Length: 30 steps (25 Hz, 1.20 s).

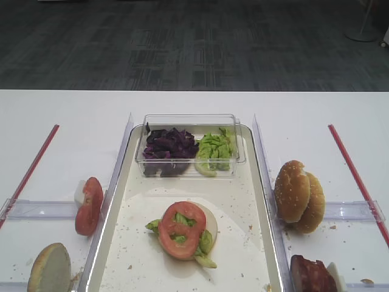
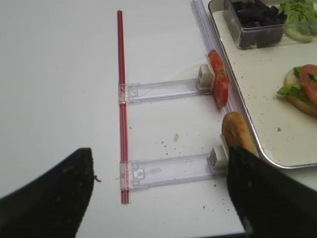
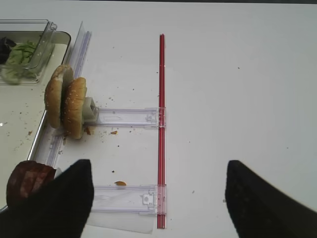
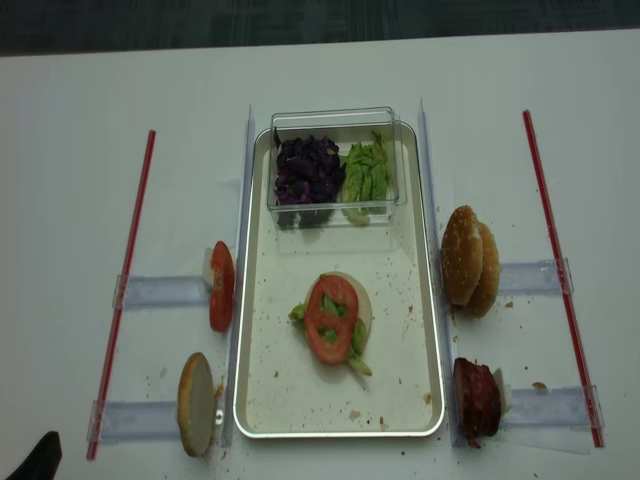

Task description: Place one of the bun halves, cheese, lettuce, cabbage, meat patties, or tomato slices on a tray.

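Observation:
The tray (image 4: 243, 300) lies mid-table and holds a bun half (image 4: 352, 300) topped with lettuce and a tomato slice (image 4: 330, 318). At its far end a clear box holds cabbage (image 1: 169, 146) and lettuce (image 1: 216, 151). Left of the tray, tomato slices (image 2: 219, 79) and a bun half (image 2: 237, 134) stand on edge. On the right stand two bun halves (image 3: 67, 101) and a meat patty (image 3: 27, 181). My left gripper (image 2: 158, 198) hangs open over the near-left holder, its right finger beside the bun half. My right gripper (image 3: 158, 198) is open and holds nothing, near the patty. Cheese is out of view.
Clear plastic holders (image 2: 168, 169) (image 3: 129, 117) run from the tray's sides out to red strips (image 4: 128, 270) (image 4: 552, 250). Clear rails (image 1: 120, 152) flank the tray. Crumbs dot the tray and the table. The table's near edge shows at the bottom of the left wrist view.

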Motion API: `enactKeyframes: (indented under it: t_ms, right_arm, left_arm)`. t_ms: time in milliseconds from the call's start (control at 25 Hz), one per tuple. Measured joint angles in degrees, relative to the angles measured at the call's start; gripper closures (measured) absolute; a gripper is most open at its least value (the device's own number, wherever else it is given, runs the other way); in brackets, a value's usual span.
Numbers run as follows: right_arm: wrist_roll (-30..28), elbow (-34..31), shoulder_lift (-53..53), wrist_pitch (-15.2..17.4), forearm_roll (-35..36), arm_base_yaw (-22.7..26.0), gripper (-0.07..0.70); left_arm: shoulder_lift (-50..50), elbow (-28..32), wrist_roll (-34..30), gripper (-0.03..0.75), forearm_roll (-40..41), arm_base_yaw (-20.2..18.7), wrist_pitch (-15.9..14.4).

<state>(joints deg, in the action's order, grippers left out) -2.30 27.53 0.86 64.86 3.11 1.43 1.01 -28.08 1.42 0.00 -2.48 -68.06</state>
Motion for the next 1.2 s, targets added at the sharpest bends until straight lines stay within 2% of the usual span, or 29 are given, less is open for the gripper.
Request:
enactKeyframes:
  t_ms: [1200]
  right_arm:
    - [0.00, 0.00, 0.00, 0.00, 0.00, 0.00, 0.061]
  left_arm:
    - [0.00, 0.00, 0.00, 0.202, -0.38, 0.00, 0.00]
